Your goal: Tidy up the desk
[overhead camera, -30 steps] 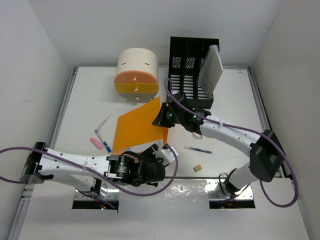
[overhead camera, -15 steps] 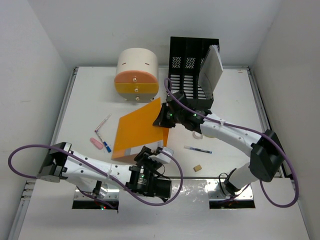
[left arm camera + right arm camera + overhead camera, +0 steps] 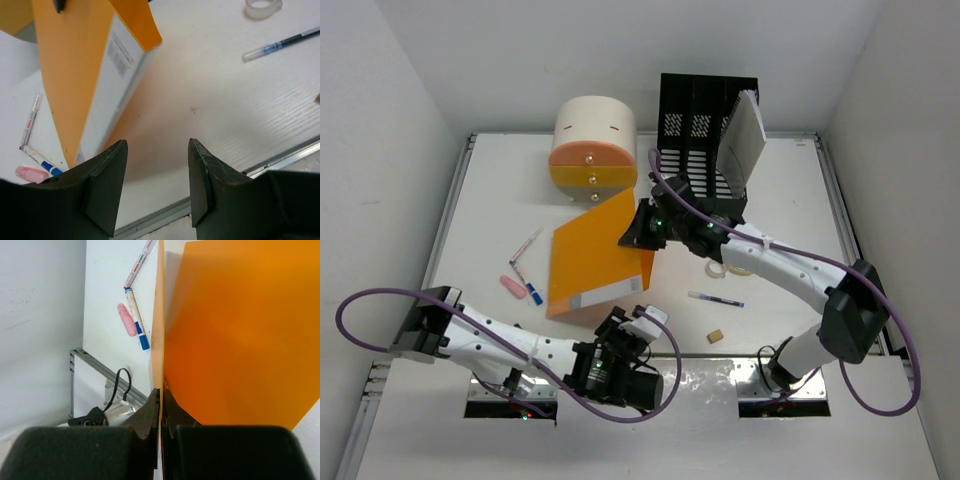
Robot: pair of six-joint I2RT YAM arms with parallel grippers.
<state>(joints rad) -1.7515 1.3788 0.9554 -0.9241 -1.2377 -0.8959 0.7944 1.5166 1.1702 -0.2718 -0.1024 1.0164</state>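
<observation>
The white desk (image 3: 790, 200) carries an orange folder (image 3: 595, 260), tilted up on its lower edge, which bears a white label. My right gripper (image 3: 642, 228) is shut on the folder's right edge; in the right wrist view the fingertips (image 3: 161, 396) pinch the thin orange sheet (image 3: 240, 330). My left gripper (image 3: 646, 318) is open and empty by the near rail, just below the folder's lower right corner. In the left wrist view the folder (image 3: 75, 75) stands ahead of the open gripper (image 3: 157, 150), apart from it.
A cream and orange drawer unit (image 3: 593, 150) and a black file rack (image 3: 700, 130) holding a grey notebook (image 3: 745, 140) stand at the back. A tape roll (image 3: 720, 268), pen (image 3: 715, 298) and small block (image 3: 716, 336) lie right of the folder. Pink eraser (image 3: 510, 286) and markers (image 3: 526, 268) lie left.
The right gripper has risen a little. The left gripper has turned but stays near the folder's lower edge.
</observation>
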